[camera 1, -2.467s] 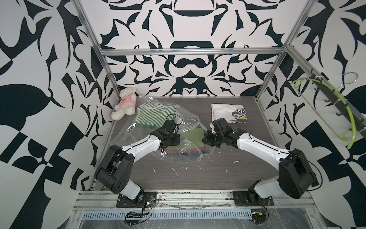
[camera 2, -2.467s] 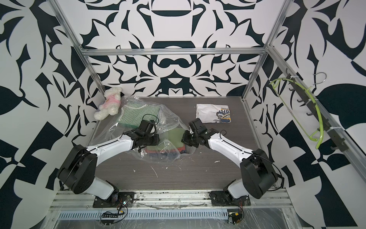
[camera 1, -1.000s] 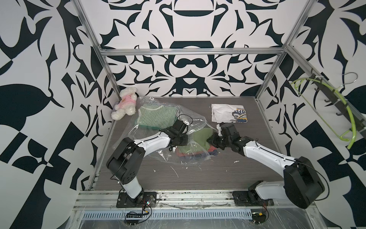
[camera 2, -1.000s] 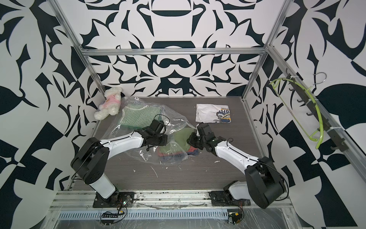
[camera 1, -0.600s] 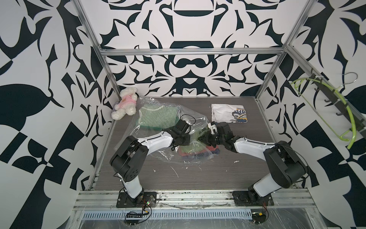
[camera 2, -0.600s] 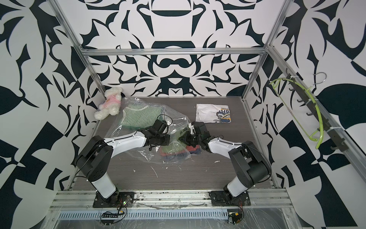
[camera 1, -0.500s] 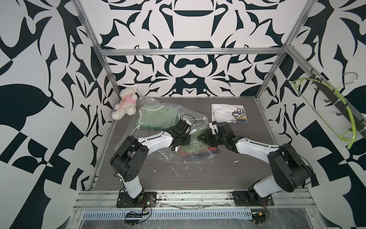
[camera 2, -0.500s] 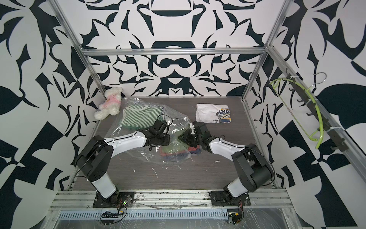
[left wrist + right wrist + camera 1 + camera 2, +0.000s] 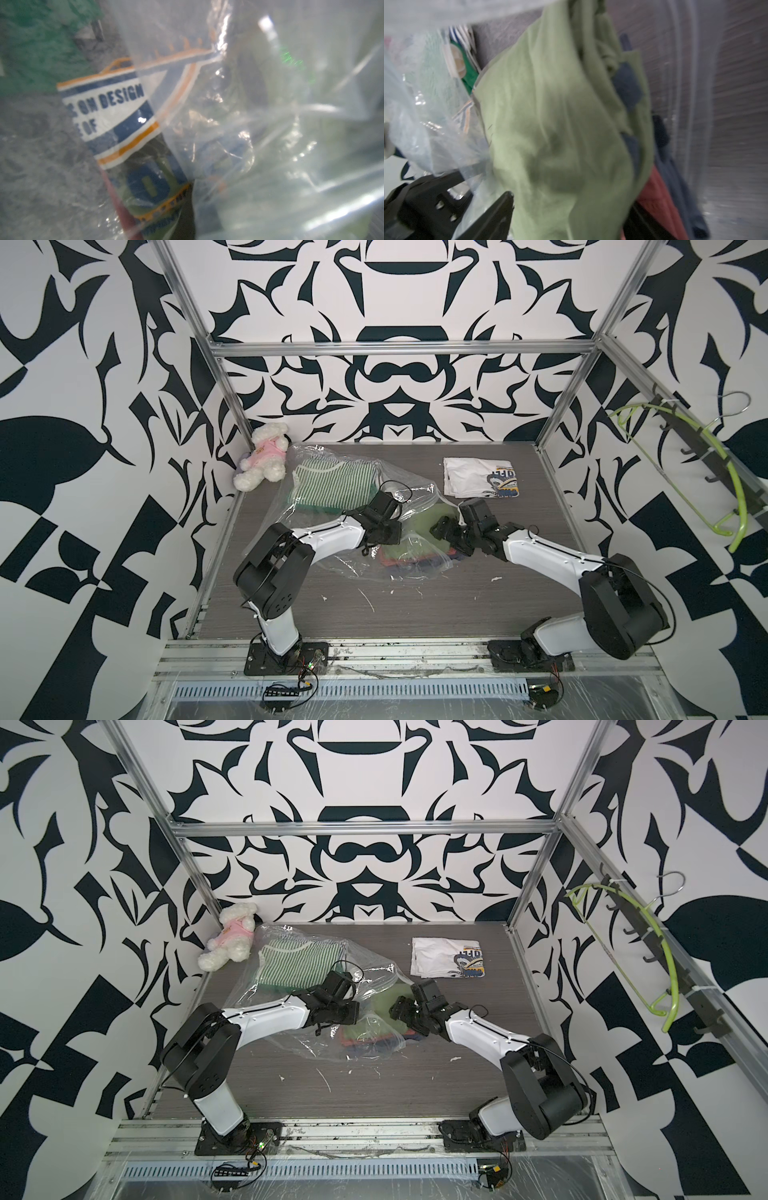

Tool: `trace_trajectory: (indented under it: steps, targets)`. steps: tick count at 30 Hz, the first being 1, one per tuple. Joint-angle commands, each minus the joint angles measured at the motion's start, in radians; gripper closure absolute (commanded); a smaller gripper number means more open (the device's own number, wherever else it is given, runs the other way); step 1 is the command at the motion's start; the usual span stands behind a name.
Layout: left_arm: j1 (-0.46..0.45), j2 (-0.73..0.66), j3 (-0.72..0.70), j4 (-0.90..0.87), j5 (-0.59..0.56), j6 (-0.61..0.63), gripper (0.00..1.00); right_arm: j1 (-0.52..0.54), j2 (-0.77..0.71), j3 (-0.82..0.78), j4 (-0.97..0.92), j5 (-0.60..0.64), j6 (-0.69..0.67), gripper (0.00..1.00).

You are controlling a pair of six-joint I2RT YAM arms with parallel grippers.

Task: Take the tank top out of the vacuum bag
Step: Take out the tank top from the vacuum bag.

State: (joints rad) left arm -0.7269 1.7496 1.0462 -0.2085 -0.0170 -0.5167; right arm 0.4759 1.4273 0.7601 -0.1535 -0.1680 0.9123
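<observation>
Starting nearest the arm bases: bare grey wood-grain table (image 9: pixel 415 605), flecked with white scraps. Mid-table, both arms meet at the crinkly clear plastic vacuum bag (image 9: pixel 411 499).

Left gripper (image 9: pixel 388 531) is closed tight, with bag film gathered and tented at its tips. Its wrist view shows printed cloth through the plastic.

Right gripper (image 9: pixel 444 531) sits at the bag's right end, jaws spread wide. In the right wrist view the pale green tank top (image 9: pixel 550 124) hangs loose between the black fingers (image 9: pixel 500 207), not pinched. The tank top lies mostly under the film, atop red and dark blue folded cloth (image 9: pixel 399 562).

Farther back, a green-and-white striped garment (image 9: pixel 332 485) fills the bag's far left part.

Beyond, outside the bag: a folded white printed T-shirt (image 9: pixel 478 479) on the right, and a white plush toy in a pink top (image 9: pixel 264 454) in the far left corner.
</observation>
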Motion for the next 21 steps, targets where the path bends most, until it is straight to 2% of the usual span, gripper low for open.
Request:
trace_trajectory:
  steps: [1, 4, 7, 9, 10, 14, 15, 21]
  targets:
    - [-0.011, 0.042, -0.053, -0.070, 0.018, 0.001, 1.00, -0.017, -0.022, 0.018, -0.054, 0.066, -0.020, 0.15]
    - [-0.011, 0.047, -0.052, -0.062, 0.022, 0.001, 1.00, -0.056, -0.006, -0.014, 0.045, -0.021, -0.019, 0.18]
    - [-0.011, 0.053, -0.044, -0.063, 0.026, 0.003, 1.00, -0.083, 0.010, -0.020, 0.141, -0.098, -0.010, 0.31]
    - [-0.011, 0.050, -0.045, -0.063, 0.025, 0.004, 1.00, -0.084, 0.012, -0.007, 0.195, -0.143, -0.026, 0.44]
    - [-0.011, 0.048, -0.046, -0.061, 0.025, 0.004, 1.00, -0.083, 0.012, -0.004, 0.224, -0.169, -0.030, 0.46]
    - [-0.012, 0.048, -0.053, -0.060, 0.026, 0.003, 1.00, -0.084, 0.018, -0.024, 0.396, -0.299, -0.016, 0.45]
    - [-0.011, 0.048, -0.054, -0.057, 0.026, 0.003, 1.00, -0.083, 0.025, -0.029, 0.431, -0.328, -0.009, 0.42]
    - [-0.011, 0.050, -0.058, -0.050, 0.031, -0.001, 1.00, -0.095, 0.082, -0.026, 0.372, -0.265, 0.007, 0.25]
